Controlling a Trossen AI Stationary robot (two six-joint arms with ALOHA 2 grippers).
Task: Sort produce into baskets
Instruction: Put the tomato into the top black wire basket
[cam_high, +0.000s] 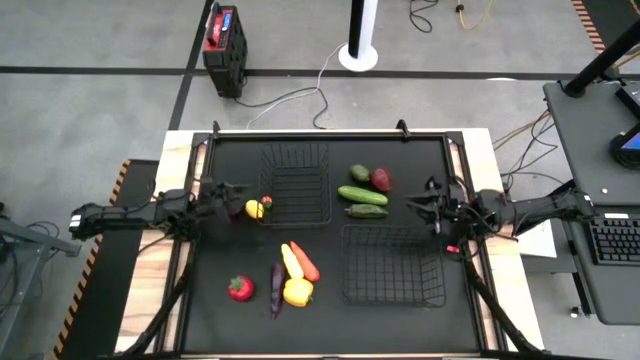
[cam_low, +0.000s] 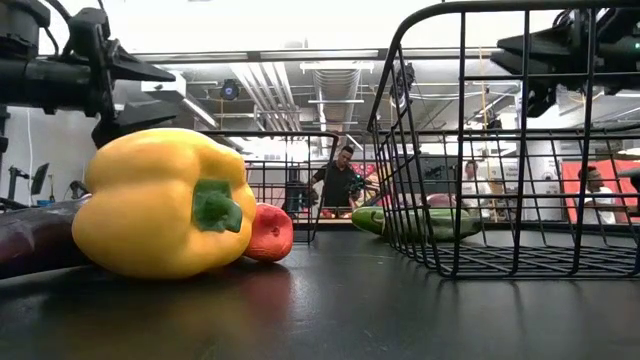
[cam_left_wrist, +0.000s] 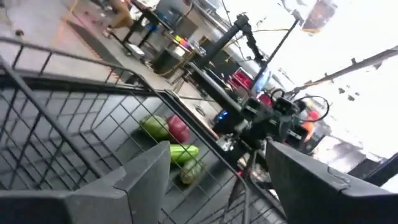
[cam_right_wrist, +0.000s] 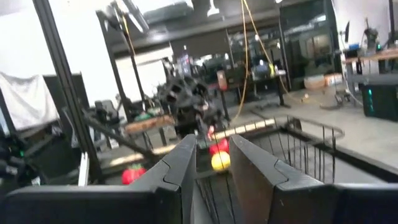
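Arms reach in level from the two sides of the black mat (cam_high: 400, 320). The left gripper (cam_high: 232, 203) hangs above the mat just left of the upper basket (cam_high: 295, 183), its fingers (cam_left_wrist: 146, 171) spread apart with nothing between them. A small yellow fruit (cam_high: 254, 209) and a small red piece (cam_high: 266, 202) lie just beside its tips, against that basket's left edge. The right gripper (cam_high: 428, 203) hovers near the mat's right edge, above the top right corner of the lower basket (cam_high: 392, 265); its fingers (cam_right_wrist: 186, 163) stand a narrow gap apart and hold nothing. Neither basket has anything in it. Between the baskets and near the right gripper lie a cucumber (cam_high: 361, 195), a darker green piece (cam_high: 366, 211), a round green piece (cam_high: 359, 172) and a dark red fruit (cam_high: 381, 179). Lower left on the mat, well apart from both grippers, lie a tomato (cam_high: 240, 289), an eggplant (cam_high: 277, 287), a yellow pepper (cam_high: 297, 292), a yellow cob (cam_high: 291, 261) and a carrot (cam_high: 305, 262).
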